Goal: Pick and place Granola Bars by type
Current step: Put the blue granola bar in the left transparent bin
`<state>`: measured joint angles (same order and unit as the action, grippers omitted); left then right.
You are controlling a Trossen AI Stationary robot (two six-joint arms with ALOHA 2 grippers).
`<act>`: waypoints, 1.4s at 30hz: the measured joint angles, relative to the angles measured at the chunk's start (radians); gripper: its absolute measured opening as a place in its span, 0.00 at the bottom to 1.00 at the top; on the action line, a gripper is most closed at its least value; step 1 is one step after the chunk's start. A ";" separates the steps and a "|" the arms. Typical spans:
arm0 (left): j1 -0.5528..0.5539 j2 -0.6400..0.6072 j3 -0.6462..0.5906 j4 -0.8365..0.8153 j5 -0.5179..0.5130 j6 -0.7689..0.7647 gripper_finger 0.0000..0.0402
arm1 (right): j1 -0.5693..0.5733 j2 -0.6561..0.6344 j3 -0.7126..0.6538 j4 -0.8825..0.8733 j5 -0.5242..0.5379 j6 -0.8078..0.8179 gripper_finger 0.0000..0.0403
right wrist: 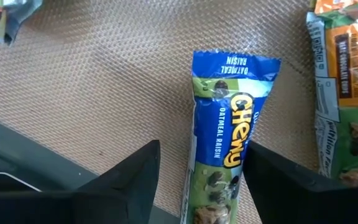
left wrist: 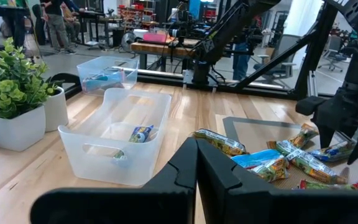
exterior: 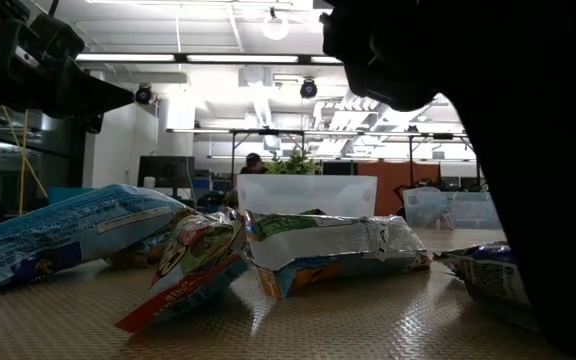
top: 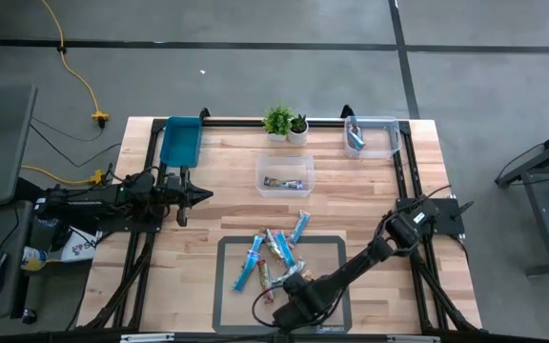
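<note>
Hovering low over the grey mat at lower centre, our right end effector straddles a blue-green granola bar, fingers spread wide for the pick. Our left end effector, fingers together, waits mid-left above the counter.

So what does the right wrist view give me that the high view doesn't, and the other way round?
Only the right wrist view: the print on the blue and green Chewy oatmeal raisin bar lying between the open right pincer fingers.

Only the high view: the whole table, the centre bin, the far-right bin, the plants, and the shut left pincer waiting at the left side.

Both: the grey mat with granola bars on it.
</note>
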<state>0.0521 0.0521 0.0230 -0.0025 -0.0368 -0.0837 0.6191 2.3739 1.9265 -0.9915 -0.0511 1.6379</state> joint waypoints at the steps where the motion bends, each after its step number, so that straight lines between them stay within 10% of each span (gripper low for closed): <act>1: 0.000 0.000 0.000 0.000 0.000 0.000 0.00 | 0.000 0.000 -0.006 0.001 -0.001 0.000 0.52; 31: 0.000 0.000 0.000 0.000 0.000 0.000 0.00 | 0.000 -0.014 -0.012 -0.030 -0.002 0.002 0.16; 42: 0.000 0.000 0.000 0.000 0.000 0.000 0.00 | -0.005 -0.121 -0.012 -0.031 0.153 0.000 0.15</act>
<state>0.0519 0.0521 0.0229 -0.0025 -0.0369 -0.0835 0.6136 2.2524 1.9144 -1.0227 0.1021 1.6375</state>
